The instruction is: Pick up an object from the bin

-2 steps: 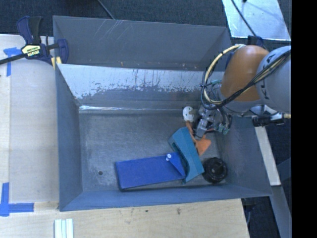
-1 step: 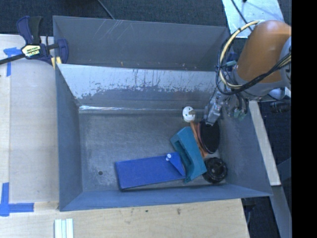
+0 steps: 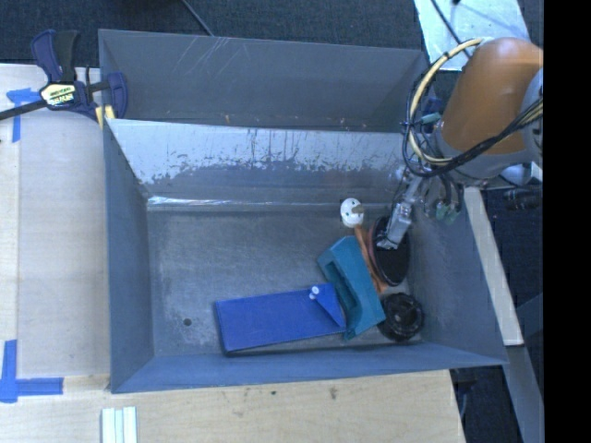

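Observation:
My gripper (image 3: pixel 394 232) hangs at the right side of the bin, just above the upper end of a black oval thing with an orange edge (image 3: pixel 391 262). A small white round thing (image 3: pixel 351 213) lies on the bin floor to the gripper's left. Below and left of the gripper a teal blue angular piece (image 3: pixel 356 286) leans against the black oval thing. A black round disc (image 3: pixel 403 317) lies in the bin's front right corner, below the oval thing.
A flat dark blue rectangular box (image 3: pixel 275 320) lies along the front wall, its right end under the teal piece. The arm with its orange cover and cables reaches in over the right rim.

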Available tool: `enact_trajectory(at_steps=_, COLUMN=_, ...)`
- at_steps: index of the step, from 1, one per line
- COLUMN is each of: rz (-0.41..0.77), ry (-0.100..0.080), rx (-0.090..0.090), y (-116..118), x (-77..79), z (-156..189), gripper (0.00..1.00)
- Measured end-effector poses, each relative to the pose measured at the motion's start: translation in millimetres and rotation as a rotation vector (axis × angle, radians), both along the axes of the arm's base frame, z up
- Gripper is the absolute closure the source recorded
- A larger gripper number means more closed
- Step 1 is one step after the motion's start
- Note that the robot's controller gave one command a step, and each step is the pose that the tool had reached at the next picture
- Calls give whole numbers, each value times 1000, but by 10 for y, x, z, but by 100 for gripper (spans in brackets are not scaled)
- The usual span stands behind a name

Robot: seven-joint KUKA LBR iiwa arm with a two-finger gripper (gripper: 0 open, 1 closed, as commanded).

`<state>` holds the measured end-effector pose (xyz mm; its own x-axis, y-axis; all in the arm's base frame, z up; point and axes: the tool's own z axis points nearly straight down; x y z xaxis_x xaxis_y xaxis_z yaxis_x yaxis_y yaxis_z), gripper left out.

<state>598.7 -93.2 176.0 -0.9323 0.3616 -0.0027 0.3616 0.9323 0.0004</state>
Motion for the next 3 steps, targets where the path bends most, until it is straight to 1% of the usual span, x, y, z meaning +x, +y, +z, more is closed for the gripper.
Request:
enact_trajectory(at_steps=1, rz=0, ry=0, rx=0, y=0, x=0, z=0, gripper=0)
enact_trajectory(at_steps=2, rz=70, ry=-6, rx=-1, y=15, x=28, z=-444, gripper=0)
enact_trajectory(at_steps=3, rz=49, ry=0, rx=-1, y=46, x=54, z=-957, gripper=100)
